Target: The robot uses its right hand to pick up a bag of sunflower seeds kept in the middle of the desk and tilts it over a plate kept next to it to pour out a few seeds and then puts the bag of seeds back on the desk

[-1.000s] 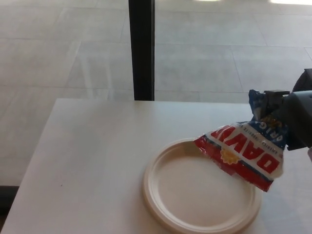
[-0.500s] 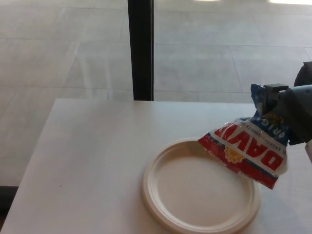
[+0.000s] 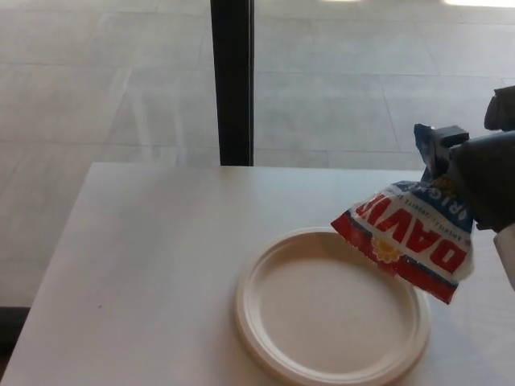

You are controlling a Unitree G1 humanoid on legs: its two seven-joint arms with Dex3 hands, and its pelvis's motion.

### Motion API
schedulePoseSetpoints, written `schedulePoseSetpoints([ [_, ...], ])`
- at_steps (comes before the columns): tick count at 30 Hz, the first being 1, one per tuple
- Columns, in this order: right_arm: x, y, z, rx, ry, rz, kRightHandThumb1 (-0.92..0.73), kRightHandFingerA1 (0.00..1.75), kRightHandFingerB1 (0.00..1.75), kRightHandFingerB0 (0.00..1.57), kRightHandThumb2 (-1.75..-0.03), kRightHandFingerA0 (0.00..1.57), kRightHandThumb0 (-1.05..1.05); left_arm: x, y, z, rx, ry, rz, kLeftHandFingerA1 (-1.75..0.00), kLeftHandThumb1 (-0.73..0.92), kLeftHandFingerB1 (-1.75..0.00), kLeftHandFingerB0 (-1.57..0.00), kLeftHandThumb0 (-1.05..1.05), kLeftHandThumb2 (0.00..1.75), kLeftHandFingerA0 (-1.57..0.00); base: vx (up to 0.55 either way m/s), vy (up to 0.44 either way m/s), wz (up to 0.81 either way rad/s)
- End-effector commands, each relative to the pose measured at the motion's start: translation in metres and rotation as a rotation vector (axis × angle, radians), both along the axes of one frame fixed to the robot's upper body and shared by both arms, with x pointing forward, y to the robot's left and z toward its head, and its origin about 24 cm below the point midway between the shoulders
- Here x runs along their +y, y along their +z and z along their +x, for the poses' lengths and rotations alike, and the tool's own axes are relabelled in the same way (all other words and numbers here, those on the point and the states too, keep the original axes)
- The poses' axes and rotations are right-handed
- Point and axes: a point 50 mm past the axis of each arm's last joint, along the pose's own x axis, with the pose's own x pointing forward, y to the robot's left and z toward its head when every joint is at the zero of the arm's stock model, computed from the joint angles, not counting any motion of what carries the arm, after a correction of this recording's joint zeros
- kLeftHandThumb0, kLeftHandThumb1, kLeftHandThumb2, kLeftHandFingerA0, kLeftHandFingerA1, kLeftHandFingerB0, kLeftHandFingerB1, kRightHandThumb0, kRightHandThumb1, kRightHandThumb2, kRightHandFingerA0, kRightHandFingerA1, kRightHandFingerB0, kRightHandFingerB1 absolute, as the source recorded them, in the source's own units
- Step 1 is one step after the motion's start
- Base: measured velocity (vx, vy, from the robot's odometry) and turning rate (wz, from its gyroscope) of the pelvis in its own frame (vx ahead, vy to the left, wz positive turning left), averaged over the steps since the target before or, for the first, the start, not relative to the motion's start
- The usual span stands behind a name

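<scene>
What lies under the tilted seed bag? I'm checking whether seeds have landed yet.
Under the seed bag, held in the right hand, is the plate's right rim. The plate's visible surface holds no seeds; the part covered by the bag cannot be seen.

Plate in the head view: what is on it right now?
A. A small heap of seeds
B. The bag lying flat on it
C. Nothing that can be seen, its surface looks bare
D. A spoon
C. The plate shows a plain cream surface with no seeds visible, while the bag of sunflower seeds is held tilted above its far right rim by the right hand.
</scene>
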Motion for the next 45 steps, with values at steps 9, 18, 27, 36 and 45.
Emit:
schedulePoseSetpoints([
  [9,0.005,0.013,0.001,-0.088,-0.040,0.012,-0.46,1.40,1.17,0.95,-0.92,1.22,-0.48,0.009,0.007,0.000,-0.001,0.018,0.014,-0.53,0.68,-0.38,-0.39,-0.70,0.61,-0.36,0.00,0.000,0.00],
  [18,0.009,0.019,0.000,-0.100,-0.035,0.015,-0.53,1.75,0.86,0.83,-0.73,0.96,-0.35,0.010,0.008,-0.002,-0.008,0.025,0.014,-0.55,0.60,-0.40,-0.38,-0.74,0.65,-0.37,0.00,0.000,0.00],
  [27,0.016,0.023,0.000,-0.166,0.011,-0.007,-0.50,1.75,1.29,0.86,-0.82,0.95,-0.31,0.010,0.009,-0.001,-0.007,0.013,0.018,-0.53,0.67,-0.38,-0.38,-0.71,0.61,-0.35,0.00,0.000,0.00],
  [36,0.023,0.029,0.000,-0.191,0.053,-0.037,-0.55,1.75,1.41,0.83,-0.78,0.91,-0.36,0.011,0.010,0.000,0.003,-0.017,0.027,-0.56,0.58,-0.42,-0.34,-0.78,0.71,-0.36,0.00,0.000,0.00],
  [45,0.025,0.029,0.000,-0.222,0.079,-0.083,-0.52,1.75,1.28,0.87,-0.76,0.94,-0.37,0.012,0.011,0.002,0.002,-0.023,0.031,-0.57,0.59,-0.42,-0.35,-0.75,0.70,-0.37,0.00,0.000,0.00],
])
